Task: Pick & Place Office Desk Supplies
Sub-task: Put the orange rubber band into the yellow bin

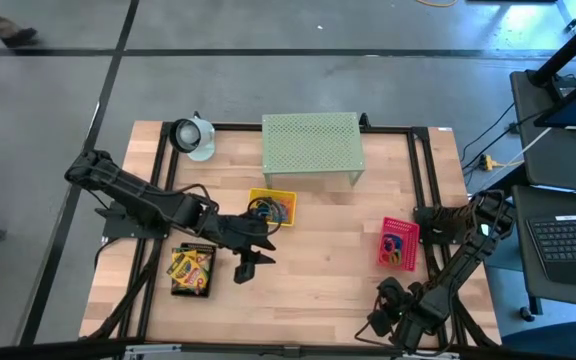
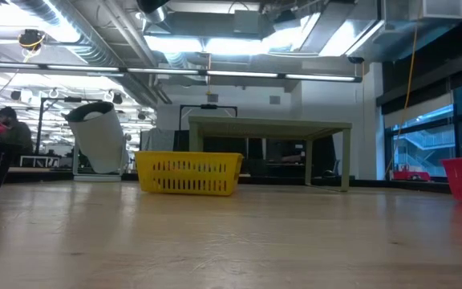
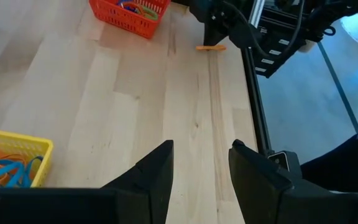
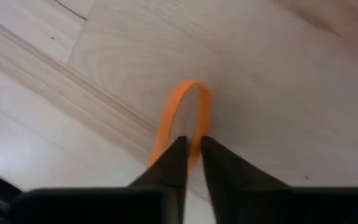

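Orange rubber band [image 4: 180, 118] lies flat on the wooden table [image 1: 318, 290], right under the right gripper [image 4: 191, 149]; the two dark fingers are drawn nearly together, and one side of the loop runs into the thin gap between their tips, so they look pinched on it. From above, that gripper sits low near the table's front edge, just in front of the pink mesh tray [image 1: 399, 244]. The pink tray holds several coloured loops.

Left gripper [image 3: 201, 152] hovers over bare wood with its fingers apart and nothing between them, near the middle of the table and well away from the pink tray. Just beside it stands the yellow mesh tray [image 1: 271, 208], filled with blue and orange loops. A black mesh tray [image 1: 192, 270] with yellow-green crayon boxes [image 1: 191, 266] sits farther still from the pink tray, past the left gripper. Behind the yellow tray stands the pale green mesh shelf [image 1: 312, 145], and a white round container [image 1: 195, 137] is at the far left corner.
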